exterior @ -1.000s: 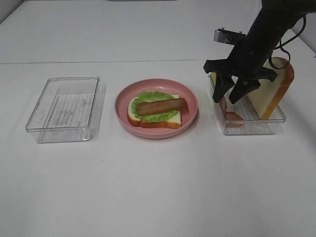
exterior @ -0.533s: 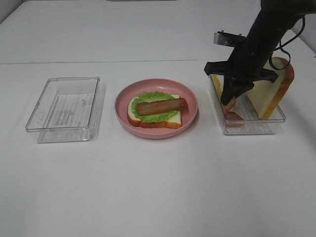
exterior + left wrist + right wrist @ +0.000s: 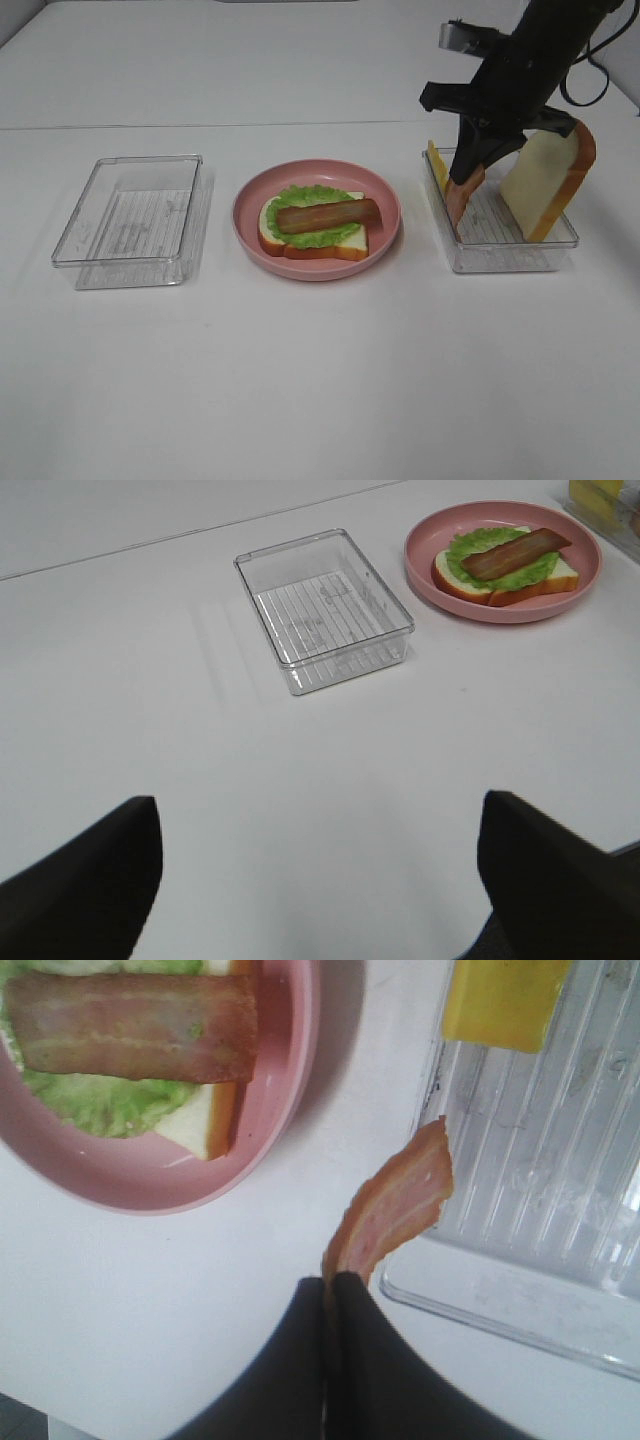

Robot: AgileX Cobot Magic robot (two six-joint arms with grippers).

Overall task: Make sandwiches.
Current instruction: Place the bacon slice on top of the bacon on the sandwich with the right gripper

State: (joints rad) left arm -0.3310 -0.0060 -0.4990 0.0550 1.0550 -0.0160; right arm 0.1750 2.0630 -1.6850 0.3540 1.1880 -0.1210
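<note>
One bacon strip in the air, sandwich half built

Stood by the table (image 3: 320, 380) and this was what I saw. The right gripper (image 3: 468, 172) had its jaws pinched together on the top end of a bacon strip (image 3: 462, 202). The strip dangled with its lower end at the plate-side edge of the right clear box (image 3: 500, 262). In that box a bread slice (image 3: 545, 185) leaned upright, and a cheese square (image 3: 437, 165) sat at the end nearest the plate. The sandwich (image 3: 315, 228) lay on the pink plate (image 3: 250, 200) mid-table, with bread at the bottom, then lettuce, then bacon on top. The left clear box (image 3: 130, 270) sat on the plate's other side. The left gripper (image 3: 318, 810) hovered over bare table, jaws wide apart.
</note>
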